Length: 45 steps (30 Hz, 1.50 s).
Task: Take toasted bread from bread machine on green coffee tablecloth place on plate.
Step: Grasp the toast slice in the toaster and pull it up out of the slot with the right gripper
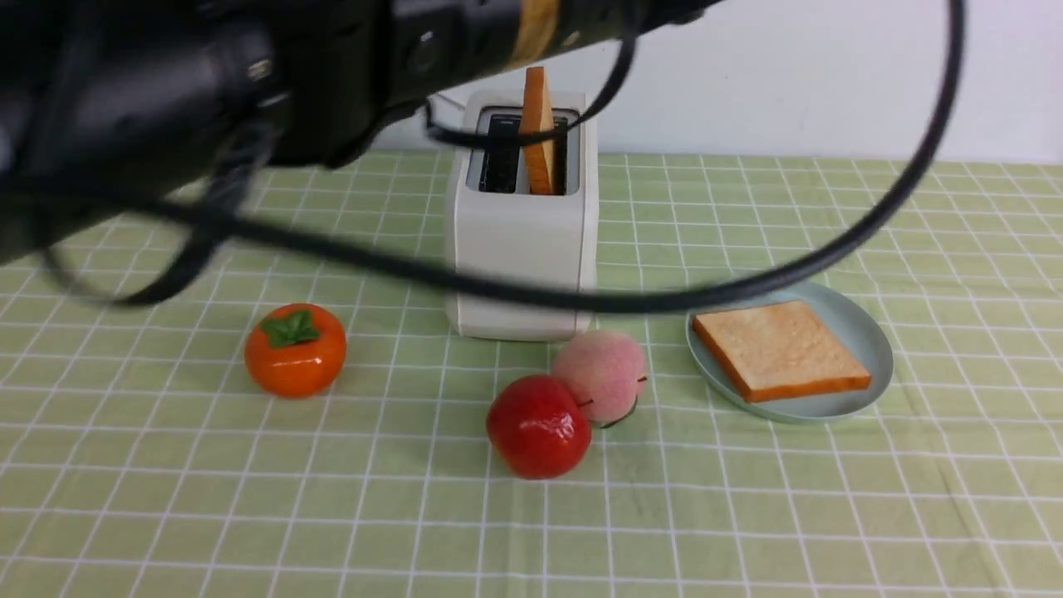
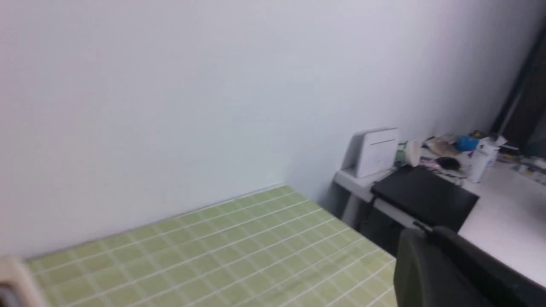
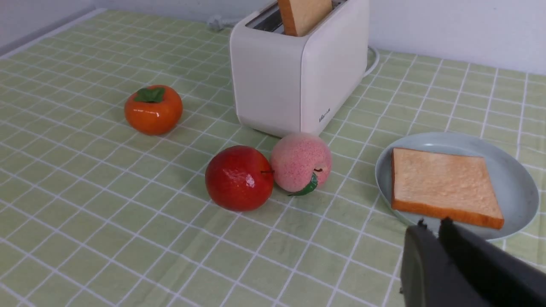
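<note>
The cream-white bread machine (image 1: 519,241) (image 3: 294,81) stands on the green coffee tablecloth (image 1: 249,498). One slice of toasted bread (image 1: 538,124) (image 3: 305,15) sticks up out of its right slot; the left slot looks empty. A second slice (image 1: 781,349) (image 3: 443,185) lies flat on the pale blue-green plate (image 1: 864,332) (image 3: 512,179), to the right of the machine. My left arm crosses the top of the front view, blurred. Its gripper (image 2: 426,230) is shut on nothing and faces the wall. My right gripper (image 3: 433,221) is shut and empty, held high above the table.
An orange persimmon (image 1: 296,349) sits left of the machine. A red apple (image 1: 538,425) and a pink peach (image 1: 600,374) touch each other in front of it. A black cable (image 1: 498,286) loops across the front view. A cluttered side desk (image 2: 426,196) stands beyond the table's edge.
</note>
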Tool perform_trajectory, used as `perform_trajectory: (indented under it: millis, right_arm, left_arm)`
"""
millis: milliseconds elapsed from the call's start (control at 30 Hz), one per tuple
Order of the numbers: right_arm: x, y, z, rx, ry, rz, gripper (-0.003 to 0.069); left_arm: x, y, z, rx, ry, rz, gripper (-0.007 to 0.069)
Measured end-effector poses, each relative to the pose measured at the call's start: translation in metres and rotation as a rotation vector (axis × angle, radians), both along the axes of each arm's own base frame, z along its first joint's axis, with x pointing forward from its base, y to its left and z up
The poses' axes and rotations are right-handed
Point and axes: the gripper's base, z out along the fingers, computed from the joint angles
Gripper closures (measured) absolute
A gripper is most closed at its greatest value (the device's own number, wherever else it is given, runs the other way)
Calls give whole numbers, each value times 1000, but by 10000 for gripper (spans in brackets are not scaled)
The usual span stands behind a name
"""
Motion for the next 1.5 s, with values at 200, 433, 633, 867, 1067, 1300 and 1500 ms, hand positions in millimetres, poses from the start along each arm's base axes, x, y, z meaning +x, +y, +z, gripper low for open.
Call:
perform_trajectory:
  millis: [200, 433, 633, 867, 1067, 1300, 1500]
  right_arm:
    - [32, 2, 6, -8, 116, 15, 608]
    - [88, 5, 11, -2, 253, 29, 608]
    - [146, 41, 25, -37, 261, 151, 608]
    - [221, 120, 39, -163, 193, 287, 567]
    - [276, 157, 40, -141, 191, 248, 335]
    - [324, 190, 11, -135, 113, 197, 47]
    - [354, 200, -18, -144, -18, 115, 57]
  left_arm:
    - [-66, 75, -38, 62, 10, 181, 638]
    - [-146, 150, -79, 13, -46, 268, 638]
    - [-186, 190, -101, -84, -135, 334, 638]
    - [-195, 198, -122, -86, -138, 347, 638]
    - [-195, 196, -134, -57, -116, 327, 638]
    - [-195, 196, -134, -56, -118, 327, 638]
    - [-195, 196, -134, -56, -118, 327, 638]
